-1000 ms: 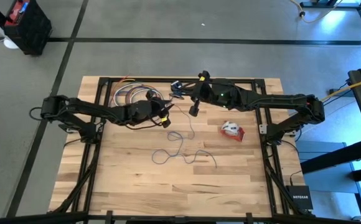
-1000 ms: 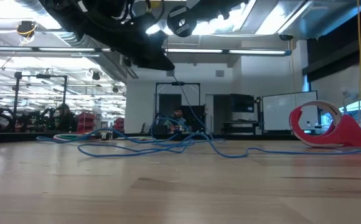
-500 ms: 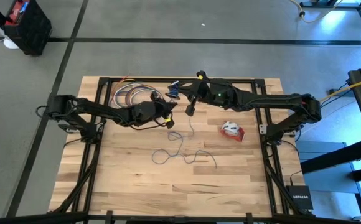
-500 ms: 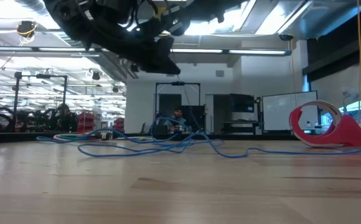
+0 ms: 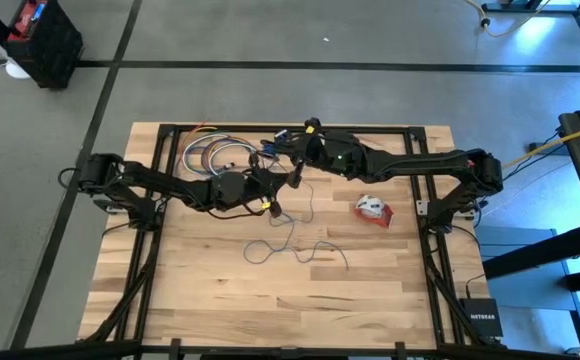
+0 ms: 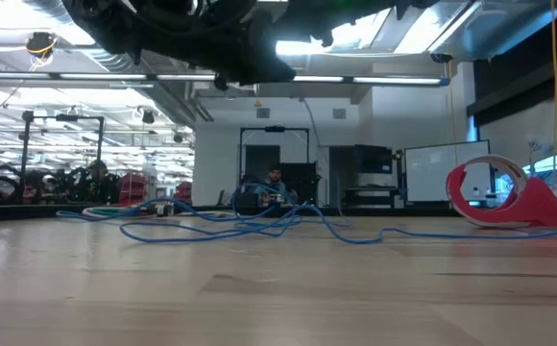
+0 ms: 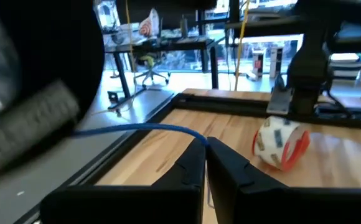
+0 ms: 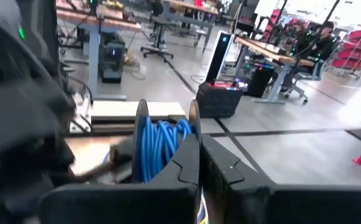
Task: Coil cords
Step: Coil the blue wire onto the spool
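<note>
Left jaws tight on blue cord (image 7: 149, 129), slack strand hanging tableward

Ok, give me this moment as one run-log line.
left gripper: shut on blue cord, above table | right gripper: shut, near left gripper | loose cord on table | tape roll untouched

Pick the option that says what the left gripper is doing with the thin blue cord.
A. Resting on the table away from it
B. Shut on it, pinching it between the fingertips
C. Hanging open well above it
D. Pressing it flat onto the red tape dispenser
B: in the left wrist view the left gripper has its fingers together with the blue cord running straight into their tips.
</note>
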Robot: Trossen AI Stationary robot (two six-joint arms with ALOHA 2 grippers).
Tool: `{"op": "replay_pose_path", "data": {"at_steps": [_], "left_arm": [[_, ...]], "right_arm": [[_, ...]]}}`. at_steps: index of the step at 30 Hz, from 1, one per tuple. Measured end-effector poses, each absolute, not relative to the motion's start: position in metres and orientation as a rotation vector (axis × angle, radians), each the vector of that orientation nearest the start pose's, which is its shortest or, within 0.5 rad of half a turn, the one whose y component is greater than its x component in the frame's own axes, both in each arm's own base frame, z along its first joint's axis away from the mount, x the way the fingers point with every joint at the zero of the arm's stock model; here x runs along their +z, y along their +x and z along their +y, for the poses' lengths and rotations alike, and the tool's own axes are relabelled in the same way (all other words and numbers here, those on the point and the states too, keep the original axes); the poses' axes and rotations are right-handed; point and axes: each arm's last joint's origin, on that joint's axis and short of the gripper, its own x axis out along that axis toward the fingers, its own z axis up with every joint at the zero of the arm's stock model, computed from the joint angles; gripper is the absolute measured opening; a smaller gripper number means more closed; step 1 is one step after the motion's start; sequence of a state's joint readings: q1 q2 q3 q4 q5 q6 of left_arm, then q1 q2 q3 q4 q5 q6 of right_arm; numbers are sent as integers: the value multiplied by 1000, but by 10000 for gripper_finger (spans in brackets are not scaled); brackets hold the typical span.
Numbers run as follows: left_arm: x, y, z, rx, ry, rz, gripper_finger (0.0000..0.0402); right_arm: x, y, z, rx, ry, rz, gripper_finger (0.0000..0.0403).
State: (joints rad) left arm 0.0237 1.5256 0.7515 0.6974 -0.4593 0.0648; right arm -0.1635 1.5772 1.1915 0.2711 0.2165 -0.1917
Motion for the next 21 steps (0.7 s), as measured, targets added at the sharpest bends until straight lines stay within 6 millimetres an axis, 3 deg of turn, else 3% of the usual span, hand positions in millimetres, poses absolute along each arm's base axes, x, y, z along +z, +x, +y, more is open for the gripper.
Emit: {"op": "replay_pose_path", "data": {"at_steps": [11, 21], "left_arm": [[260, 304, 8, 444, 107, 31, 6], [273, 284, 7, 438, 132, 111, 7]], "right_arm": [[306, 358, -65, -321, -272, 311, 5], [300, 356, -64, -301, -295, 383, 5]]}}
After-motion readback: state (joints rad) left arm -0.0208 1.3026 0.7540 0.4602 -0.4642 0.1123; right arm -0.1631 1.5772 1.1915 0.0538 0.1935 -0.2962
